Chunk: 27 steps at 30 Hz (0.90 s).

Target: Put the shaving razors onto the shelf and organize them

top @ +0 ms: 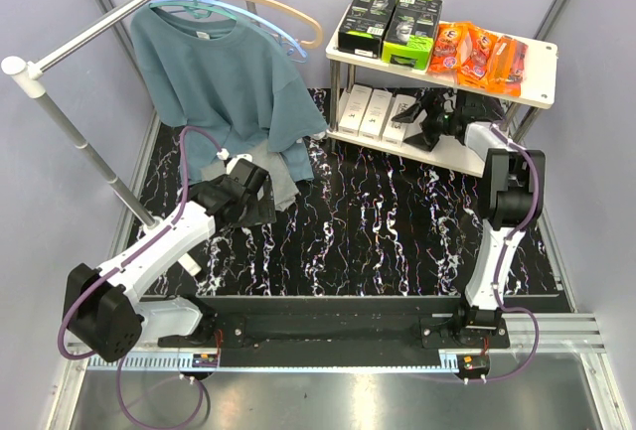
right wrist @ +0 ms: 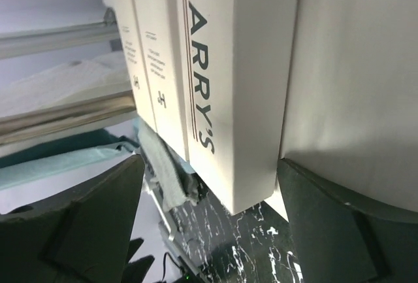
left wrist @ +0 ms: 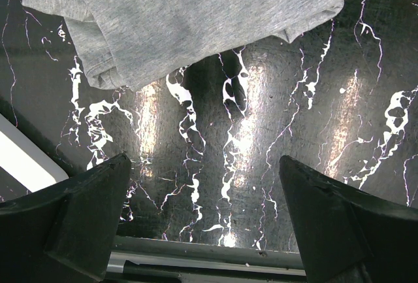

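Observation:
The shelf (top: 538, 55) stands at the back right. Its top board carries two black-and-lime razor boxes (top: 388, 19) and flat orange blister packs (top: 479, 55). Three slim white HARRY'S boxes (top: 377, 112) lie side by side on the lower board. My right gripper (top: 425, 128) reaches onto that board at the rightmost box. In the right wrist view its jaws stand open, the HARRY'S box (right wrist: 225, 80) between them with a gap at the left finger (right wrist: 98, 217). My left gripper (top: 250, 198) hovers open over the black marbled table, empty, in the left wrist view (left wrist: 206, 178).
A folded grey cloth (left wrist: 196, 15) lies just beyond the left gripper. A teal shirt (top: 219, 72) hangs from a metal clothes rail (top: 89, 38) with hangers at the back left. Grey curtain walls close in the table.

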Each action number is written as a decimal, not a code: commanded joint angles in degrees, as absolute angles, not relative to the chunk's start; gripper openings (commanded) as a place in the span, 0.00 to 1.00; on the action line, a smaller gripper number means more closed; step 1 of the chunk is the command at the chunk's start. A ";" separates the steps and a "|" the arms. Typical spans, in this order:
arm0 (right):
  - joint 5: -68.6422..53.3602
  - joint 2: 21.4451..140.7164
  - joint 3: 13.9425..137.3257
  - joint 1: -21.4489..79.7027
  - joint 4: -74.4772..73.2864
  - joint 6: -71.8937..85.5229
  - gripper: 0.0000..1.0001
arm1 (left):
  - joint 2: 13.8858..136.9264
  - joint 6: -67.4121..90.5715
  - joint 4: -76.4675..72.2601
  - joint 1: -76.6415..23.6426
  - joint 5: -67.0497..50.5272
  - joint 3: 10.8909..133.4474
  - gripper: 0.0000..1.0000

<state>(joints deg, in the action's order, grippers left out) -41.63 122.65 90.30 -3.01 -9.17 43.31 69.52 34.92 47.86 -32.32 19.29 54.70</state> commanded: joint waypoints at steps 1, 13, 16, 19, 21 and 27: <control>-29.19 120.50 87.89 -3.08 -16.96 39.64 0.95 | 69.26 34.72 46.06 -32.69 19.42 54.67 0.99; -31.10 117.95 85.44 -2.90 -15.04 39.73 0.96 | 68.91 34.89 45.97 -32.61 19.25 54.58 0.99; -31.64 116.55 83.41 -2.20 -13.63 39.11 0.96 | 68.56 34.89 45.97 -32.61 18.72 54.67 0.99; -32.16 113.40 77.90 -1.23 -10.83 38.76 0.97 | 67.68 34.81 45.97 -32.61 18.37 54.67 0.99; -33.04 111.81 75.33 -0.71 -8.89 38.76 0.97 | 66.89 34.89 46.06 -32.61 18.02 54.67 0.99; -33.13 103.64 66.11 0.95 -6.51 37.79 0.97 | 65.31 35.51 46.32 -32.78 17.32 54.23 0.99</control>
<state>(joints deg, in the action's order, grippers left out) -33.93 108.33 71.59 -0.93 -5.78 40.03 67.59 34.96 47.88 -32.38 18.33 54.70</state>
